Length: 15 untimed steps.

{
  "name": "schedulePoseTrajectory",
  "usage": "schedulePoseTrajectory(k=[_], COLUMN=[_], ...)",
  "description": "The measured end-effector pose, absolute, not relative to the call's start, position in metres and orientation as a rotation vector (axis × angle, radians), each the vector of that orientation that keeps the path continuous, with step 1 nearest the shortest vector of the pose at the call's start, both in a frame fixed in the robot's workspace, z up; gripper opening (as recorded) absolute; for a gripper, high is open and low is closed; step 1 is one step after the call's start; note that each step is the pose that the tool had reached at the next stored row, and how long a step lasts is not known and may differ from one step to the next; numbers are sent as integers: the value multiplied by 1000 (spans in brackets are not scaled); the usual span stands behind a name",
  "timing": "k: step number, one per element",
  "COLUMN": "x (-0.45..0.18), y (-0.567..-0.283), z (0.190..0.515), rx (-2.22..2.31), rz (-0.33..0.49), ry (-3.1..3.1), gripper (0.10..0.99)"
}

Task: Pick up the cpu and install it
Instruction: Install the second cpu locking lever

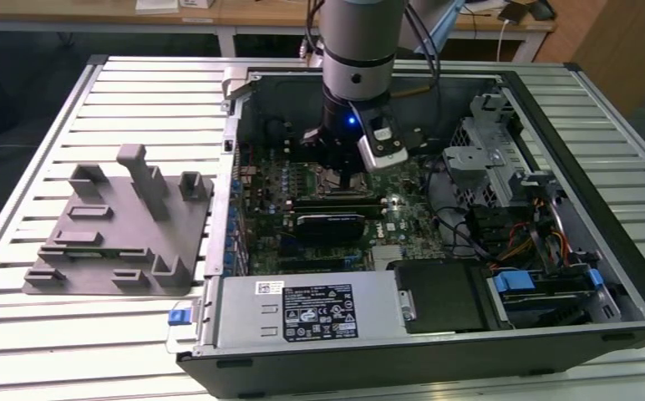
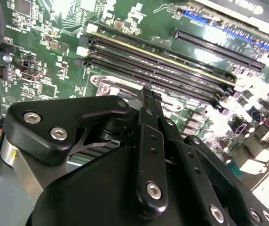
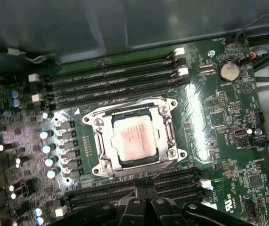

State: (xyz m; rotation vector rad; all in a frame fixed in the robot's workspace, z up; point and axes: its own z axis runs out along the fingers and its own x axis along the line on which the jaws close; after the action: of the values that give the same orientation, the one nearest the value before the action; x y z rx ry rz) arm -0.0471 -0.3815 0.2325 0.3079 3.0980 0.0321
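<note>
The cpu [image 3: 133,140] sits in the motherboard socket [image 3: 135,137]. End effector [image 3: 145,201] hovers above, fingers together, empty. The case [image 1: 434,334] and grey fixture [image 1: 122,225] rest on a slatted worktop [image 1: 44,334]; desks [image 1: 233,12] stand behind.

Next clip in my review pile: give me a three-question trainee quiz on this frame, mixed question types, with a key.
1. True or false: the cpu lies on the grey fixture block outside the computer case.
2. Multiple choice: in the first wrist view, what frames the cpu? A) a metal socket frame B) a fan C) a cable bundle
3. Fill in: in the exterior view, the arm reaches down over the green ____ inside the case.

Key
1. False: it sits in the socket on the motherboard.
2. A
3. motherboard
</note>
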Motion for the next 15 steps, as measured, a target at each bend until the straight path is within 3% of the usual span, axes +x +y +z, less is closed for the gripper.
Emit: schedulePoseTrajectory(k=[15], x=[-64], y=[-389], z=[222], rx=[236], rz=[42], ry=[3105], gripper=[106])
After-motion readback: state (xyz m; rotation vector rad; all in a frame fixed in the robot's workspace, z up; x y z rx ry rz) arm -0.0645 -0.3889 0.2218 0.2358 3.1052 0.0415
